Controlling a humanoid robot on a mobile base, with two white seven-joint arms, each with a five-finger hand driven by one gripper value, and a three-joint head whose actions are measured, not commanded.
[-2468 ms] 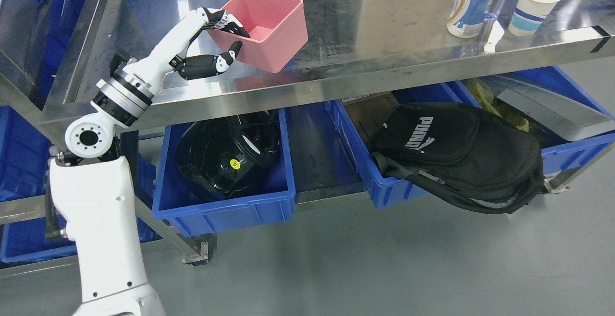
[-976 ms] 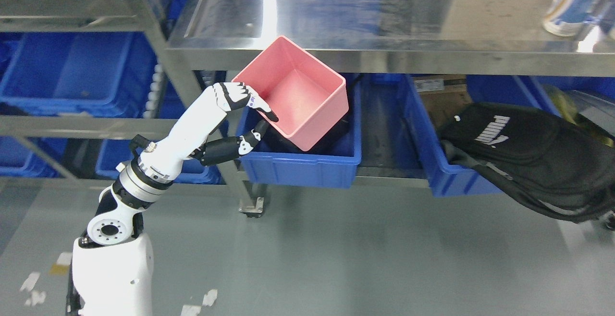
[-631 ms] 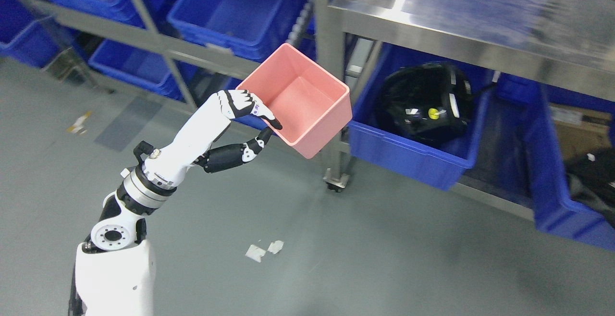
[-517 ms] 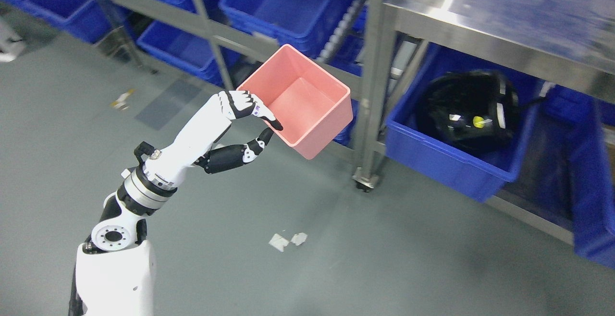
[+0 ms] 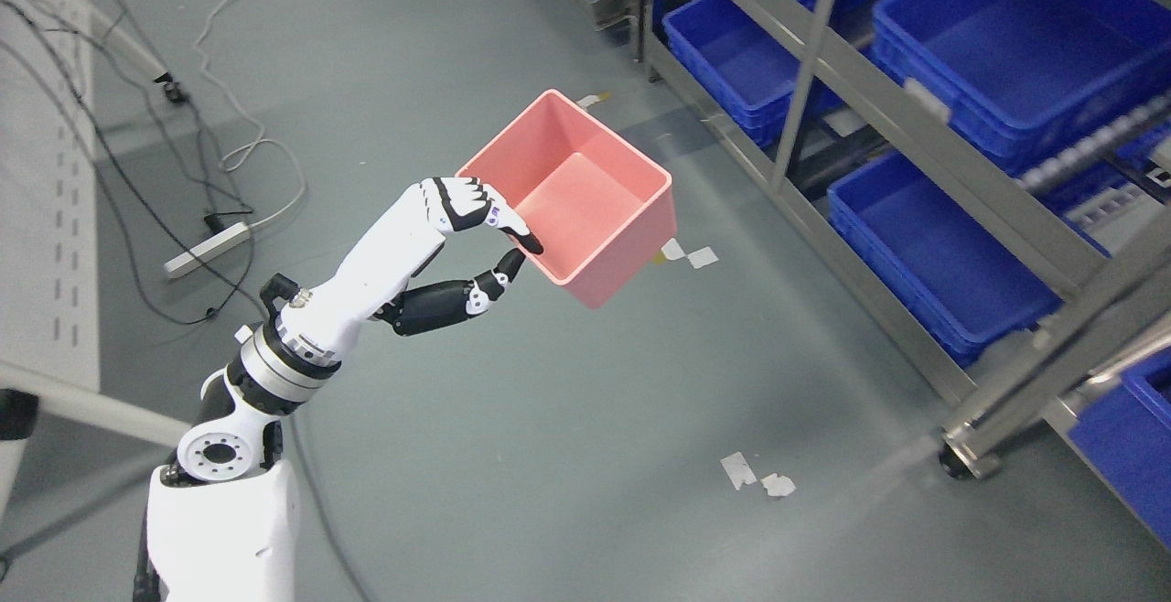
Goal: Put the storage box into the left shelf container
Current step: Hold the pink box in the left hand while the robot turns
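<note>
My left hand [image 5: 499, 236] is shut on the near wall of an empty pink storage box [image 5: 585, 195], fingers over the rim and thumb beneath. The box hangs tilted in the air above the grey floor. To its right runs a metal shelf rack [image 5: 924, 117] holding blue shelf containers, one low [image 5: 924, 250], one higher [image 5: 1025, 48] and one farther back [image 5: 732, 58]. The box is well apart from all of them. No right arm shows.
White and black cables and a power strip [image 5: 206, 250] lie on the floor at the left, beside a white perforated panel [image 5: 46, 190]. Paper scraps [image 5: 755, 474] dot the floor. A rack caster [image 5: 956, 465] stands at the lower right.
The whole picture has swung left: the steel table and helmet bin have gone out of frame, and the shelf rack now sits on the right. The hand keeps the same hold on the box.
</note>
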